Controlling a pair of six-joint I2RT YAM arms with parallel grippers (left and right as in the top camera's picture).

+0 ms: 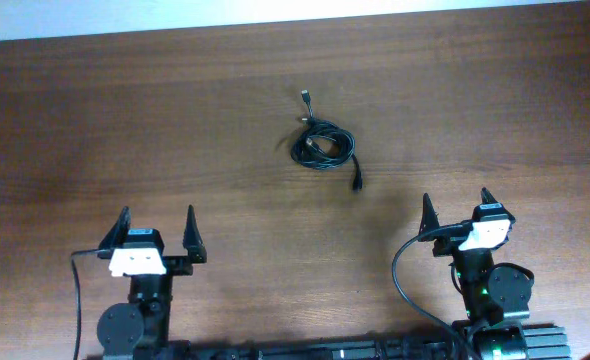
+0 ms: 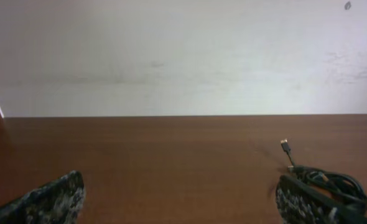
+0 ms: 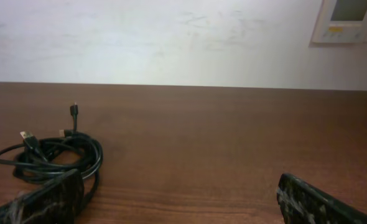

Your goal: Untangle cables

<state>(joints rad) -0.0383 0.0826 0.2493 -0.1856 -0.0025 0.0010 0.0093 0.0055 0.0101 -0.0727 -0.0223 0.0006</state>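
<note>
Center of the overhead frame, slightly above the middle: cables (image 1: 323,146) lie coiled in a small black bundle on the wooden table (image 1: 125,130), with one plug end trailing toward the top and another toward the lower right. My left gripper (image 1: 157,232) at lower left and right gripper (image 1: 457,212) at lower right both have jaws spread wide, holding nothing, well apart from the bundle.

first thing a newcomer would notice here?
The small coil of black cables, alone mid-table on the bare wooden table, with plug ends poking out toward the far side and toward the robot. Then the left gripper and right gripper, both open at the near edge, well apart from it.
</note>
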